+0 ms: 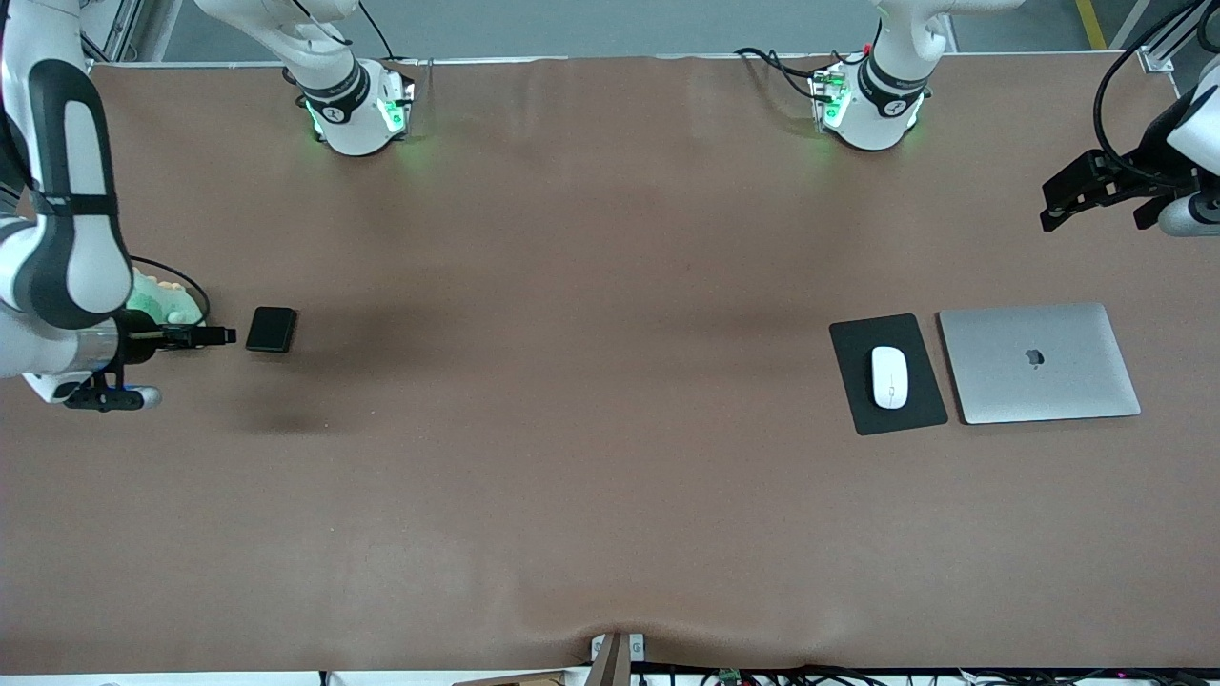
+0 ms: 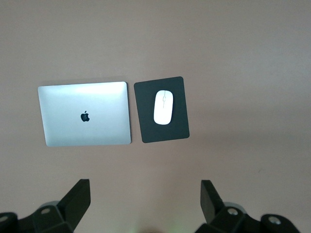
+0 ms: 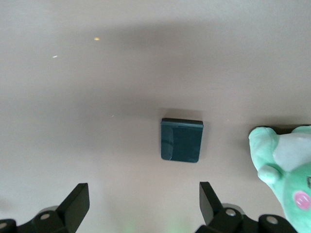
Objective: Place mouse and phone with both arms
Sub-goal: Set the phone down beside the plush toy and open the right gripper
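Mouse (image 1: 889, 376) sits on pad (image 1: 855, 381) beside laptop (image 1: 1039, 362), phone (image 1: 272, 330) flat near plush (image 1: 162, 303); left gripper (image 2: 146, 204) and right gripper (image 3: 144, 206) hover wide, empty: fits either pre-pickup or both already placed.

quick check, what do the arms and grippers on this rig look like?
Both arms have glossy white shells with black joint bands. Bases glow green, with black cables at the left arm's base. The left gripper and right gripper have black, wedge-shaped fingers. A black cable loops by each wrist.
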You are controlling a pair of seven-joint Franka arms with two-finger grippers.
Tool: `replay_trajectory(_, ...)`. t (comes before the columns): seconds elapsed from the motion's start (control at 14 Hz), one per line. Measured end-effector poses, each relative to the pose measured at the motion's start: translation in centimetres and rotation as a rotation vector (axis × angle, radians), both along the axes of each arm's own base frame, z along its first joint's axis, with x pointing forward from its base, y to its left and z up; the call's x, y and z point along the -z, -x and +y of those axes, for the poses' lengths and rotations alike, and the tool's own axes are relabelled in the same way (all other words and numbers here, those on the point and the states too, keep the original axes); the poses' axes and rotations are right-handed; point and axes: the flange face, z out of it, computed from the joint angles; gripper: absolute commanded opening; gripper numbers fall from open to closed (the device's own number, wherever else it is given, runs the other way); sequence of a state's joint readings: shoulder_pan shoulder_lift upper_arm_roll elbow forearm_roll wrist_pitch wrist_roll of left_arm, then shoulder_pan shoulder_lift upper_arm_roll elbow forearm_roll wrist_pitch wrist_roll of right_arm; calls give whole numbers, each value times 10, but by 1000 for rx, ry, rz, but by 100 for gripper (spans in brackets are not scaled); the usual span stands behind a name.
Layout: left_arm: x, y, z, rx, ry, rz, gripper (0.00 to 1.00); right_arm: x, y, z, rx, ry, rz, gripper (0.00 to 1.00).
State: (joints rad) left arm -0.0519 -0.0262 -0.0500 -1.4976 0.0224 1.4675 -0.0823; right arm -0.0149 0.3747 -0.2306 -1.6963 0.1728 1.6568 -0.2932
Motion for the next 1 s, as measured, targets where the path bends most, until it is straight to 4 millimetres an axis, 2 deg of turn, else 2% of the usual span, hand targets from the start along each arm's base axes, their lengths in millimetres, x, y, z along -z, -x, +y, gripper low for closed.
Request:
replay_trajectory(0.29,0,1,-1,1,0,5,100,-70,-27,6,-55,4,-98,100)
replay_trajectory(0.5,1,4,0,0,-3,28,100,-104,-39,9,-106,8,-173,100)
replay_trajectory(0.79,-5,9,0,0,-3,26,100,-140,-34,14,-152,-12,-145,100)
replay_trajectory(1.0,-13,15,1,0,-3,13,100,-183,-28,28,-194,3,-127,100)
